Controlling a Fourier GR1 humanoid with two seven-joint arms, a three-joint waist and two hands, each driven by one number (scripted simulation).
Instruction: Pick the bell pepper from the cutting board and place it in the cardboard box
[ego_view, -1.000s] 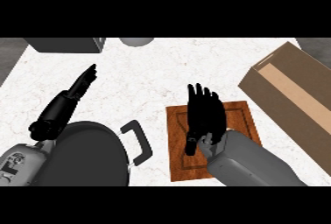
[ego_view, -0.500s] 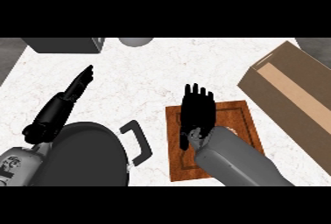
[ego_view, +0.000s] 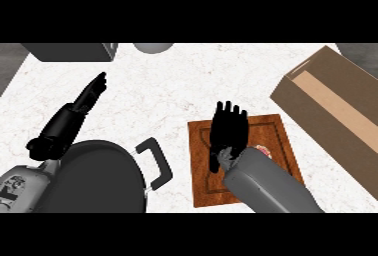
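Peeking out from under the right forearm, only a small reddish and pale sliver of the bell pepper (ego_view: 261, 151) is showing, so its shape and full colour are hard to make out; it is lying on the cutting board (ego_view: 277, 131), near the board's right side. The right robot hand (ego_view: 228, 131) is hanging over the board's upper left part with its black fingers held straight and spread, holding nothing, and it is hiding whatever is lying beneath it. The board is a reddish-brown wooden rectangle with a groove running along its rim, sitting on a white, faintly veined marble counter (ego_view: 184, 85). A brown cardboard box (ego_view: 325, 107), long and open-topped, is sitting to the right of the board and is being cut off by the right edge. The left robot hand (ego_view: 87, 96) is resting at the left, fingers straight and pointing up. A dark round pan (ego_view: 100, 182) with a black loop handle is partly cut off at the lower left. Two grey objects are being cropped at the top edge and cannot be identified.
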